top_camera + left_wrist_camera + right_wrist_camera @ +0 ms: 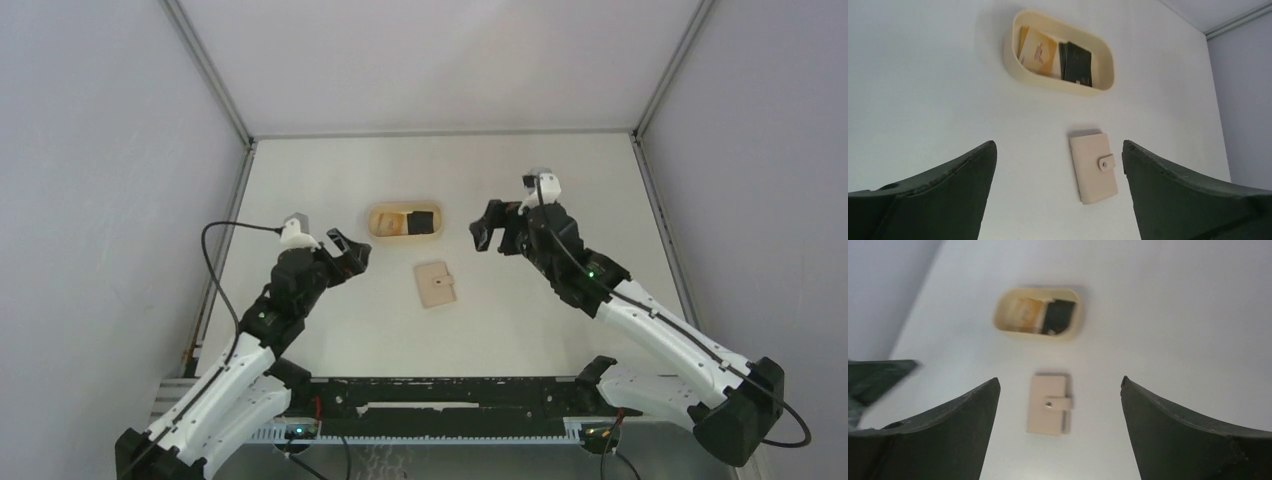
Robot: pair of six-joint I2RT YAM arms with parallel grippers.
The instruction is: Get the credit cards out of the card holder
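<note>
Nearest the top camera the base rail (430,415) lies at 6 o'clock; beyond it the left gripper (348,254) and right gripper (495,232), both spread wide and empty, flank from 9 and 2 o'clock the card holder (436,284), flat and snapped shut. The left wrist view puts it at 5 o'clock, tab (1106,163) on its 3 o'clock edge, the oval tray (1009,50) at 12 holding a yellow card (1038,50) and dark cards (1078,62). The right wrist view shows it dead ahead, unobstructed: one gripper should likely pin the body while the other peels the tab, the flush edges offering little purchase.

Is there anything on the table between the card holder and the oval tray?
No. Only bare white table separates the card holder from the tray; the left wrist view shows it.
</note>
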